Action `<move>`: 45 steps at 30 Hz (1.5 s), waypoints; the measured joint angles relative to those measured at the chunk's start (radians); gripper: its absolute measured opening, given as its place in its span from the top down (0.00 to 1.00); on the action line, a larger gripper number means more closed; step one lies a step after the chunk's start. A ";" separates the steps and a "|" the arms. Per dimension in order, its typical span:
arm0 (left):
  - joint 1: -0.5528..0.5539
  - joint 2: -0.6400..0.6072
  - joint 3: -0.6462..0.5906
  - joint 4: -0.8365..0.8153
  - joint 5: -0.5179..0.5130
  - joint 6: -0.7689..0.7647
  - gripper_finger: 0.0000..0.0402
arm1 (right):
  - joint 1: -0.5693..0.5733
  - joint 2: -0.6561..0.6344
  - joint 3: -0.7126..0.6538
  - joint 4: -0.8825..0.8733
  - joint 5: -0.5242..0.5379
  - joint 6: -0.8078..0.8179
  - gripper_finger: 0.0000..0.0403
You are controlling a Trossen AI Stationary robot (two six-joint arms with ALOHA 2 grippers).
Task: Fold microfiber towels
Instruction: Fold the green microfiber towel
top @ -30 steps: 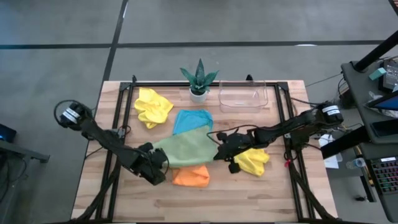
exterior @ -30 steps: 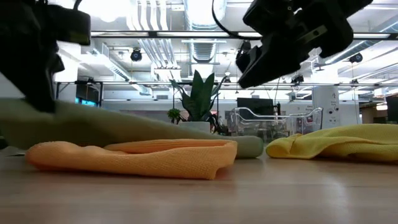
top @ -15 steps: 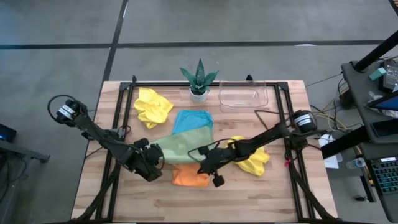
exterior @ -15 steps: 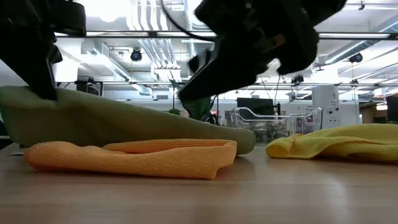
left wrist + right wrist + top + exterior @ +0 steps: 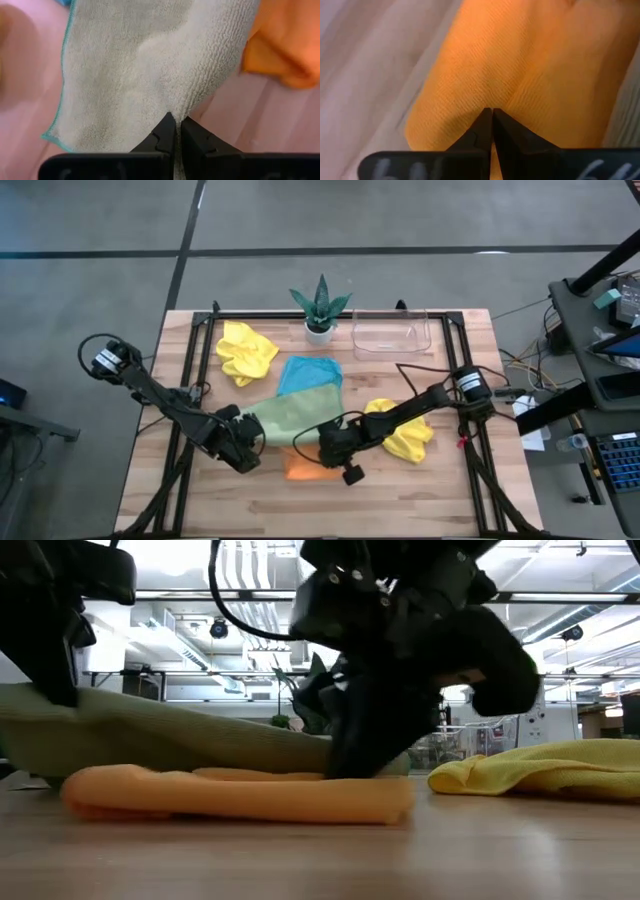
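My right gripper has swung over to the orange towel.

The soft sage green towel (image 5: 292,417) lies mid-bench, one edge pinched tight in my left gripper (image 5: 243,448). My right gripper (image 5: 327,448) has let its end go and come down, fingers together, on the soft orange towel (image 5: 304,468) beside it. I think I am moving that one away to fold the green.

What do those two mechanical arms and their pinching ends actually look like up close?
Both arms are slim, black and jointed, each with a silvery round cap on one joint and loose black cables looping alongside. The left claw and right claw each end in two dark, wedge-shaped fingers that taper to a point.
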 joint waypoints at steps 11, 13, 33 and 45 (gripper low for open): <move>-0.022 0.074 -0.001 0.184 0.094 0.055 1.00 | 0.018 -0.071 -0.006 -0.413 -0.020 -0.029 0.98; -0.028 0.102 -0.001 0.189 0.128 0.049 1.00 | 0.022 -0.084 -0.008 -0.497 -0.052 -0.037 0.98; -0.047 0.214 0.000 0.182 0.280 0.033 0.82 | -0.011 -0.292 -0.018 -0.481 -0.051 -0.051 0.98; -0.049 0.074 0.000 0.183 0.355 0.027 0.58 | -0.075 -0.378 -0.141 -0.265 0.047 -0.051 0.98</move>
